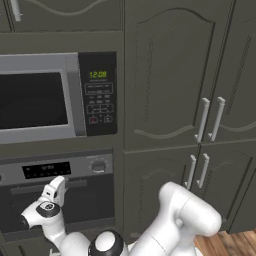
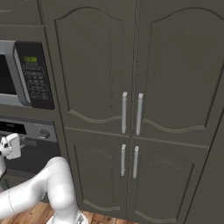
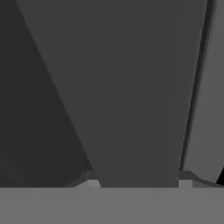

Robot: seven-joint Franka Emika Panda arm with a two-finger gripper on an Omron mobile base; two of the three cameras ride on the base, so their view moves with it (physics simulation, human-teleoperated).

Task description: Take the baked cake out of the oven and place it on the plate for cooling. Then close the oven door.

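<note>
Gripper (image 1: 56,189) pressing at oven door (image 1: 85,200) handle (image 1: 75,185), fingers closing around the bar, oven (image 1: 60,170) under microwave (image 1: 50,97), door shut.

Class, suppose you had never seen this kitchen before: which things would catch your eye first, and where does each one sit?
First comes the white robot arm curling up from the bottom, its gripper pressed up to the bar handle of the oven door. Above the oven sits a silver-framed microwave, its green clock glowing. To the right stand tall dark cabinet doors with paired silver handles.
</note>
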